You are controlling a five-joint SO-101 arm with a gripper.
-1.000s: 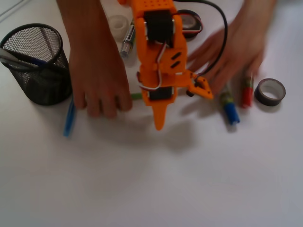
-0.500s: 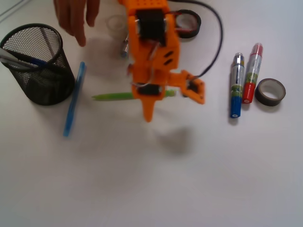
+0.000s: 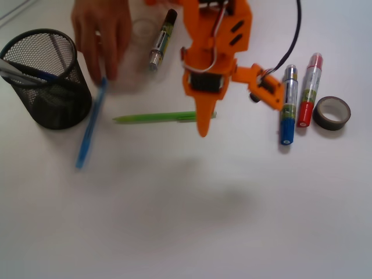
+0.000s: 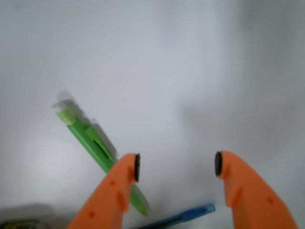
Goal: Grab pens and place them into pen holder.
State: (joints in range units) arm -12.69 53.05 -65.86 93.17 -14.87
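Note:
The black mesh pen holder (image 3: 45, 81) stands at the left with a few pens (image 3: 23, 75) leaning inside it. A lime green pen (image 3: 157, 117) lies flat mid-table. A light blue pen (image 3: 90, 125) lies beside the holder, and a person's hand (image 3: 102, 32) touches its far end. My orange gripper (image 3: 232, 113) hangs open over the green pen's right end, one finger tip (image 3: 203, 129) just past it. In the wrist view the gripper (image 4: 176, 164) holds nothing. There the green pen (image 4: 88, 136) runs under the left finger, and the blue pen's tip (image 4: 190, 215) shows below.
A blue-ended marker (image 3: 288, 107) and a red-ended marker (image 3: 308, 93) lie at the right beside a dark tape roll (image 3: 331, 112). A black-ended marker (image 3: 161, 40) lies at the back, next to a pale tape roll (image 3: 142, 28). A black cable (image 3: 296, 35) trails from the arm.
One of the person's hands left the table, and the other came back to the light blue pen, which shifted slightly. My gripper swung right, off the green pen's middle, and stays open.

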